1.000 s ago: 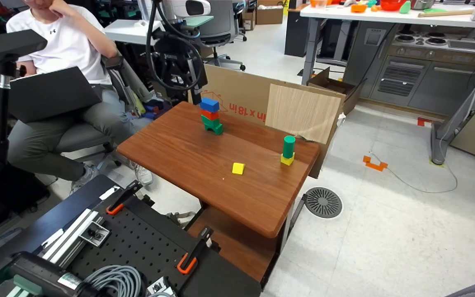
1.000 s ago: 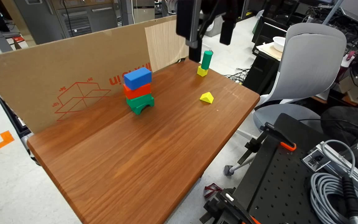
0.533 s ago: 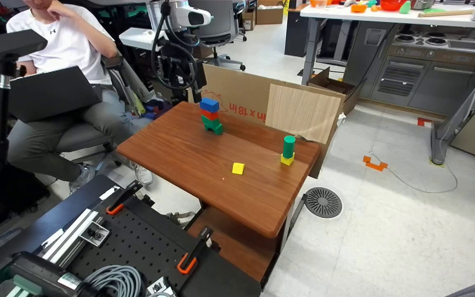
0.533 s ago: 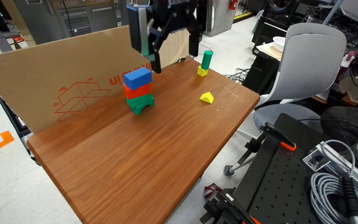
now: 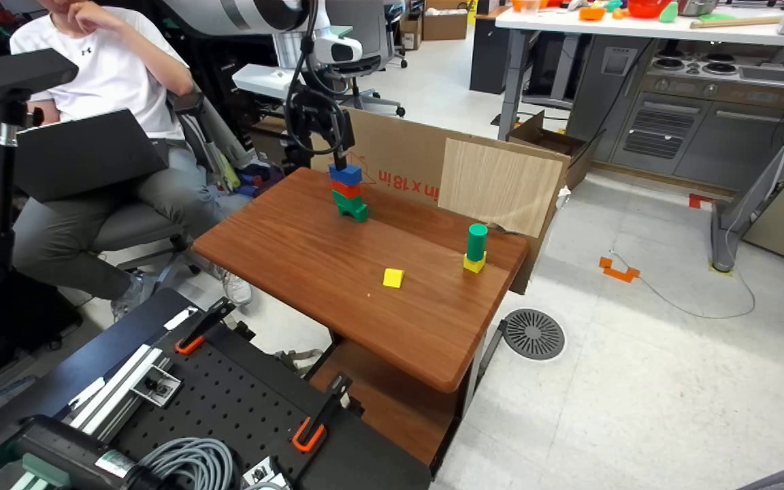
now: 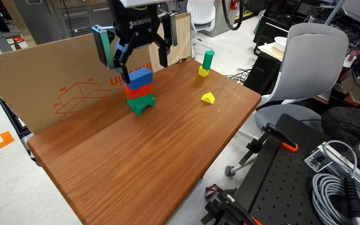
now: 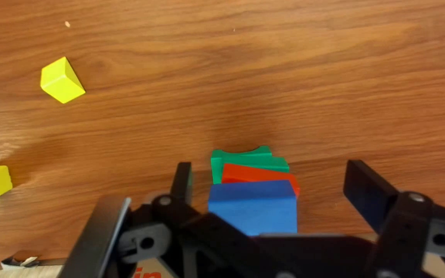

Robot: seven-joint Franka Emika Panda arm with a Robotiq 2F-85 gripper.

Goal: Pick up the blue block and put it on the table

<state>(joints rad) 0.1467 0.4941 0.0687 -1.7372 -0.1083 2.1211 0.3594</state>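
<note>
The blue block (image 6: 141, 78), framed in the wrist view by the widely spread gripper (image 7: 270, 175), is seated atop a red block (image 6: 138, 91), borne in turn by green blocks (image 6: 140, 102) on the table (image 6: 133, 162). Well apart, a green cylinder (image 6: 208, 60) is supported by a yellow cube (image 6: 203, 72).

Cardboard (image 5: 399, 146): one long worktop (image 5: 297, 238) edge is blocked.
Opposite long edge: passage is left.
Green cylinder (image 6: 208, 60): a cardboard-side corner is obstructed.
Blue block (image 7: 253, 214): spaced from both fingers (image 7: 367, 191).
</note>
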